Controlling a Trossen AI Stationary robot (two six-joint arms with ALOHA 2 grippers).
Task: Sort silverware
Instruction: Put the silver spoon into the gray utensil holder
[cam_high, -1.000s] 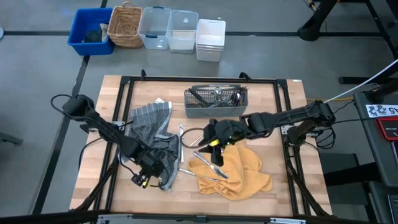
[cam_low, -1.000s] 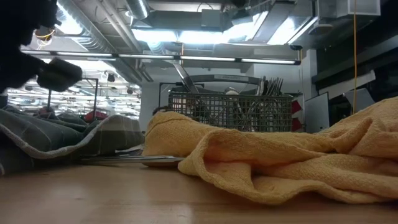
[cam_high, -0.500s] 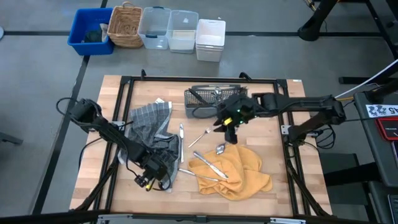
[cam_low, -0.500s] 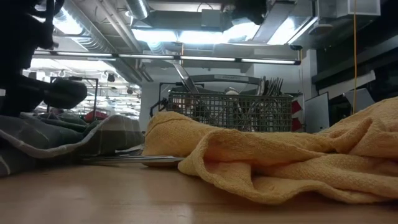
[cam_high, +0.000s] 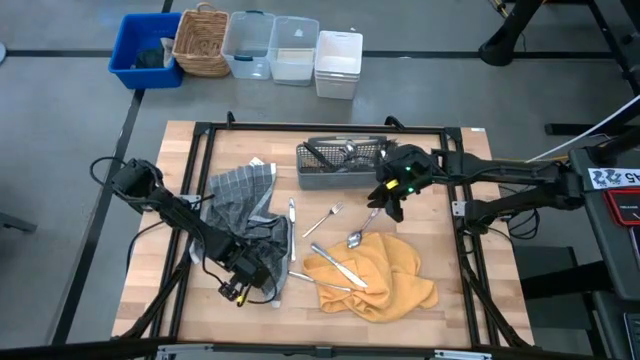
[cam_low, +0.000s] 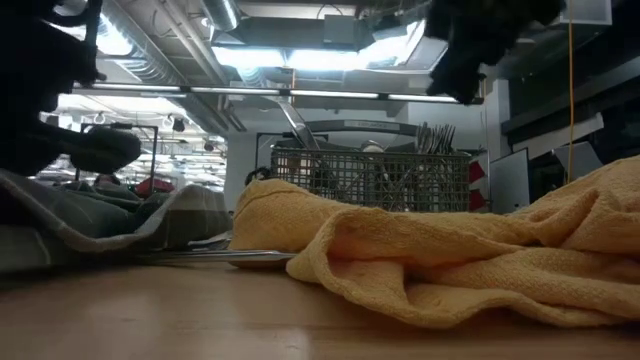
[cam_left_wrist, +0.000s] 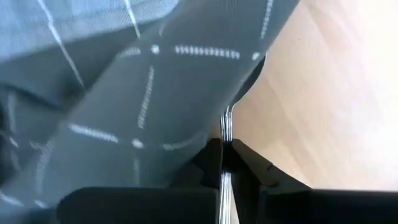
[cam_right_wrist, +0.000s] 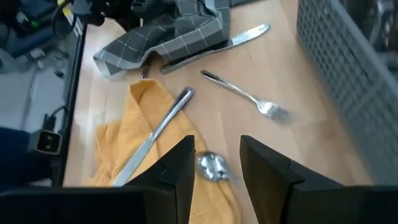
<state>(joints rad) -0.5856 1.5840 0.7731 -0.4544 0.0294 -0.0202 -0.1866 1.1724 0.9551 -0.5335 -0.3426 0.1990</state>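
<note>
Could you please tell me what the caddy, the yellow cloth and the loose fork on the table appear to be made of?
Caddy: grey mesh, probably plastic, given its matte grid walls. Yellow cloth: soft woven fabric, likely cotton terry, with a nubby matte surface and loose folds. Fork: polished silver-coloured metal, seemingly steel, given its bright glints.

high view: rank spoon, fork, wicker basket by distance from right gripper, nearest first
1. Spoon, on the table by the yellow cloth's edge, just below the right gripper.
2. Fork, on bare wood, further toward the left arm.
3. Wicker basket, off the table, far corner.
</note>
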